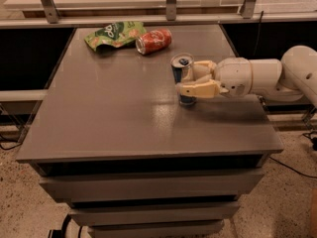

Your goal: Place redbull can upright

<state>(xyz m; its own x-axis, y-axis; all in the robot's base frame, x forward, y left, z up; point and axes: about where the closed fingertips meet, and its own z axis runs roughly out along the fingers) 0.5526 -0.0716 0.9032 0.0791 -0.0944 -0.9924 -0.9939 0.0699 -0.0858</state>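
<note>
At the far left corner of the grey counter (109, 123) lies one crumpled green snack bag (114, 33), flat on the surface. Just to its right, touching or nearly touching it, one red soda can (153, 41) lies on its side with its top end facing the bag. Both sit at the back, well apart from the task's thing, and nothing lies between them and it.

Further right, in the right half of the counter, stands the one redbull can (181, 72). It is upright, silver top up, with its base at the counter surface; whether it rests there or hangs just above it I cannot tell. That makes three things on the counter: one bag and two cans.

The claw (190, 78) reaches around this can from the right, one pale finger across its near side low down and the other behind it, opening around its body. The single white arm (267, 76) reaches in level from the right edge, roughly parallel to the counter, wrist pointing left.
</note>
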